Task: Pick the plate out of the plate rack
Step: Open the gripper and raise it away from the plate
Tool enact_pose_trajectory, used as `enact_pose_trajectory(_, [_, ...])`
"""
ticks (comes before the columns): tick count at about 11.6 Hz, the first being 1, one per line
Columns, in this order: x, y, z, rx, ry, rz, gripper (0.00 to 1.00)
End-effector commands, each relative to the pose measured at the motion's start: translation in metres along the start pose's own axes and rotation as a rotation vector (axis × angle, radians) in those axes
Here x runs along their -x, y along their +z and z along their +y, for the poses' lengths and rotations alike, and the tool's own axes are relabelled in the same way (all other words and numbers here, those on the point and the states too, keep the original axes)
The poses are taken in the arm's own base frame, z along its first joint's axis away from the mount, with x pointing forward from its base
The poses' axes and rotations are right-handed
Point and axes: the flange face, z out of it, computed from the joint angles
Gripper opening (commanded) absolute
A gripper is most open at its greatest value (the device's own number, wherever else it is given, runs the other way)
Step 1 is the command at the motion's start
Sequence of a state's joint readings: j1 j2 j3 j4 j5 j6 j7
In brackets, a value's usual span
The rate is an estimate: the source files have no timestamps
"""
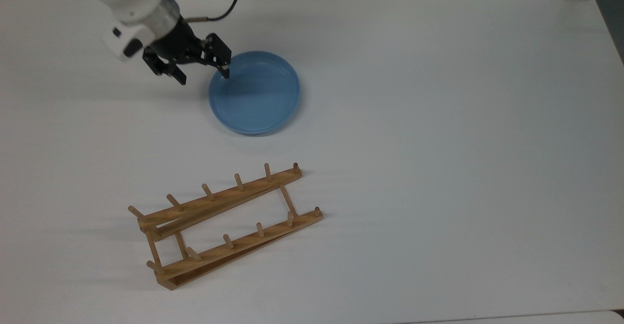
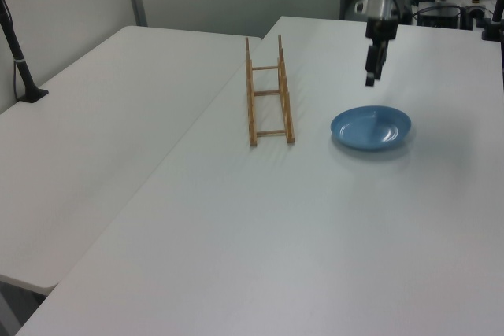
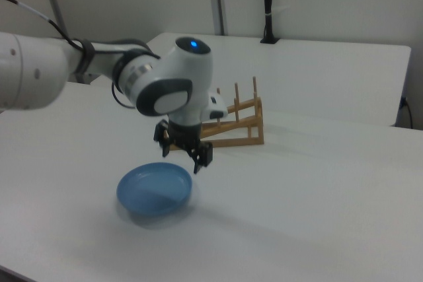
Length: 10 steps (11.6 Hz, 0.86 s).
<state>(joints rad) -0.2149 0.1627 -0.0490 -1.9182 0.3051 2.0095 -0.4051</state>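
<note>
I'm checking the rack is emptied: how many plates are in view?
1. The plate lies flat on the table, apart from the plate rack, below the open gripper.

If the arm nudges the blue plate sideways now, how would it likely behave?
The plate lies flat on the smooth white table, so it would probably slide, not tip. Its glossy finish suggests a slippery rim. It looks thin and shallow, so likely light and stiff.

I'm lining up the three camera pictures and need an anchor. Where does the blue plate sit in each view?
Top view: the plate lies upper left of centre, beside the open gripper.
Left view: the plate lies right of centre.
Right view: the plate lies low, left of centre.
Shared landmark: the plate rack, standing apart from the plate.
</note>
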Motion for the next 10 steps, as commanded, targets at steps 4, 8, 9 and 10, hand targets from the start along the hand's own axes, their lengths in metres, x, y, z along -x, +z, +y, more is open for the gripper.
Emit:
enact_pose_trajectory(4, [0.031,-0.176,-0.072,-0.027,0.235,0.083,1.00])
enact_pose_trajectory(8, [0.050,-0.210,-0.111,0.077,0.321,0.107,1.00])
enact_pose_trajectory(9, [0.051,-0.215,-0.115,0.103,0.319,0.110,1.00])
enact_pose_trajectory(10, [0.050,-0.216,-0.117,0.138,0.304,0.112,1.00])
